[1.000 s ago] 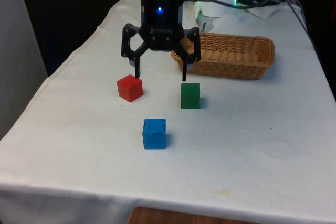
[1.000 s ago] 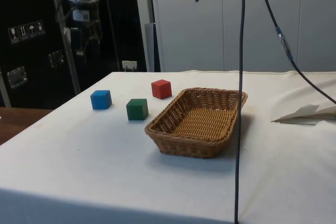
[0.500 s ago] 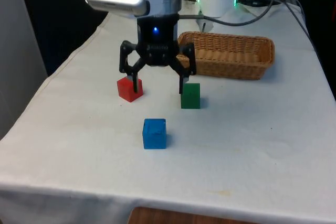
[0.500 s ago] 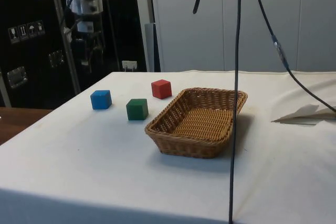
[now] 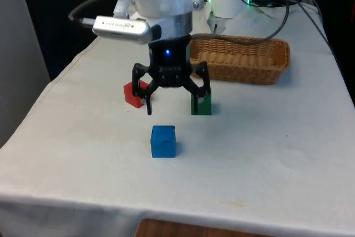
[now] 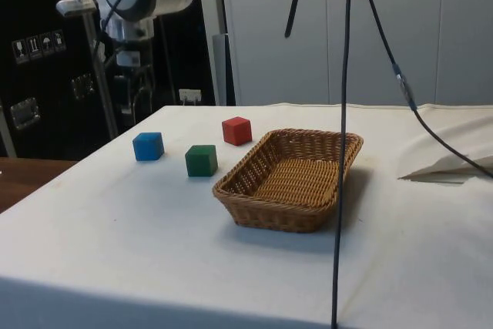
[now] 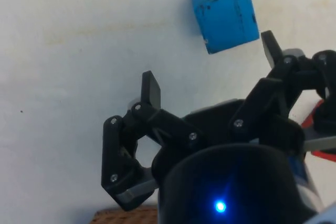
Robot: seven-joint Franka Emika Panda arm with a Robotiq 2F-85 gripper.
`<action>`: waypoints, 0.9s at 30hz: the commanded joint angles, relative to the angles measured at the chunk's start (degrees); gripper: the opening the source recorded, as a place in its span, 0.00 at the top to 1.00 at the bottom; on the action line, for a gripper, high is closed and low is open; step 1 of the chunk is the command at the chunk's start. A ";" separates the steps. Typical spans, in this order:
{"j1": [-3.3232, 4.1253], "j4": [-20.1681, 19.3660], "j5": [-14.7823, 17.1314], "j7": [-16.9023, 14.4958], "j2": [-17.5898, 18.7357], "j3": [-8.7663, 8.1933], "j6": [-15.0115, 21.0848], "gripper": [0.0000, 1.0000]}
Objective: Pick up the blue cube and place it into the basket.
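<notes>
The blue cube (image 5: 163,141) rests on the white cloth near the table's front edge, alone and untouched. My gripper (image 5: 171,108) hangs open above it, well clear of the cloth. Nothing is between the fingers. In the wrist view the blue cube (image 7: 224,12) lies just beyond the fingertips (image 7: 151,87), off to one side of my gripper (image 7: 211,69). The wicker basket (image 5: 244,59) stands empty at the back, towards the front view's right. From the side, the blue cube (image 6: 148,146) is the cube farthest from the basket (image 6: 293,179).
The red cube (image 6: 237,130) and green cube (image 6: 201,160) stand below and behind the gripper's fingers. Cables (image 6: 343,113) hang down in front of the side view. Crumpled paper (image 6: 451,166) lies at the table's far side beyond the basket.
The gripper has come down towards the blue cube. It stayed open. The cubes have not moved.
</notes>
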 commanded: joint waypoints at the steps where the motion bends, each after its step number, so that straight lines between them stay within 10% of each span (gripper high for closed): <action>1: -0.46 0.34 0.74 -0.92 0.74 0.46 0.69 0.00; 27: -1.89 4.13 5.10 -7.85 7.10 -0.80 2.98 0.00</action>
